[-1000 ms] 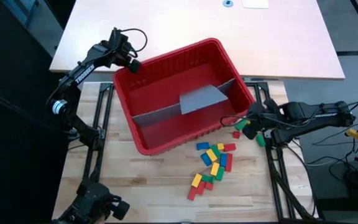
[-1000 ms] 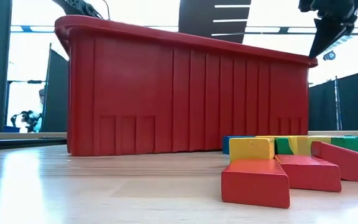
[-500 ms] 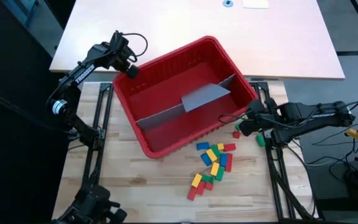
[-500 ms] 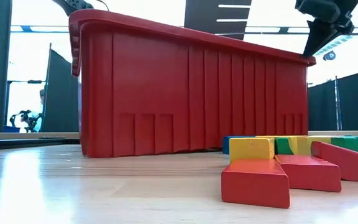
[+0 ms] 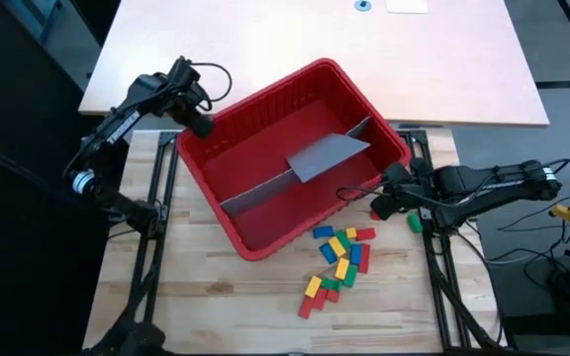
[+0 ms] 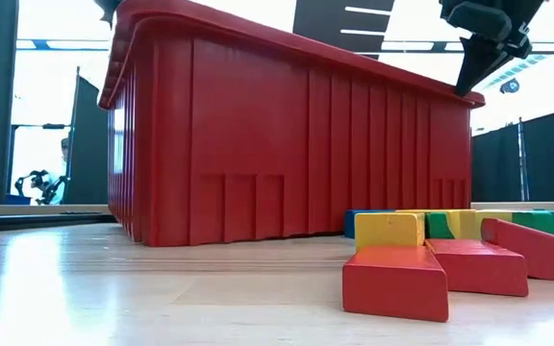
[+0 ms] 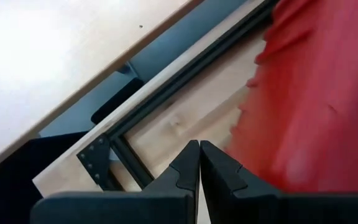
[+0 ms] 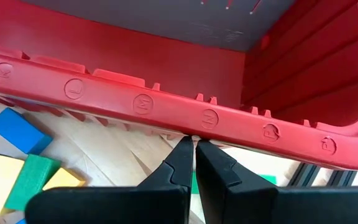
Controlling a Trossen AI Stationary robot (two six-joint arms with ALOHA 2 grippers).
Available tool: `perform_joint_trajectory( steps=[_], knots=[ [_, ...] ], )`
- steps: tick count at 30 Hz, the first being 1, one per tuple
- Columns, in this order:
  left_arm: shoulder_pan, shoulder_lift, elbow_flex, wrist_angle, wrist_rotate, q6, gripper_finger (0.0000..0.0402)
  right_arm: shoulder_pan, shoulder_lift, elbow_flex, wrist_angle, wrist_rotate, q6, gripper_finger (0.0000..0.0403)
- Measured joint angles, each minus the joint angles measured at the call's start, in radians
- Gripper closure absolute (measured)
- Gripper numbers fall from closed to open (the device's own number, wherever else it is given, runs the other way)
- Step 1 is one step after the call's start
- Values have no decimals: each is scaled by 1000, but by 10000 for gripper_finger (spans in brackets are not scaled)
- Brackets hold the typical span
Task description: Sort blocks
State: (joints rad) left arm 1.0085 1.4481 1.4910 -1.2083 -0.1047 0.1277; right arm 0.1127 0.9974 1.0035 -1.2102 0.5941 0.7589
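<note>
Blocks (image 5: 337,259) in red, green, blue and yellow lie scattered on the bench (image 5: 236,297) just beside the red bin (image 5: 265,148), none inside it. Left gripper (image 5: 198,124) sits at the bin's far left corner, jaws clenched together. Right gripper (image 5: 379,205) presses against the near right rim, jaws pinched tight beneath it.

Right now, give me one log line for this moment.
left pincer: shut, at bin far corner | right pincer: shut at bin's near rim | blocks: loose on table, outside bin
</note>
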Motion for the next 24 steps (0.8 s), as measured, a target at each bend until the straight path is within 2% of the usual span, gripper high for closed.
perform_joint_trajectory(
  steps=[7,12,24],
  knots=[
    [-25,-130,-55,0,-2,-51,401,0,-10,0,0,0,-8,403],
    [-25,-188,-75,91,-4,-63,401,0,-26,0,-2,5,-14,403],
    [-25,-122,-75,236,-6,-59,401,0,-130,0,-150,87,94,403]
  ],
)
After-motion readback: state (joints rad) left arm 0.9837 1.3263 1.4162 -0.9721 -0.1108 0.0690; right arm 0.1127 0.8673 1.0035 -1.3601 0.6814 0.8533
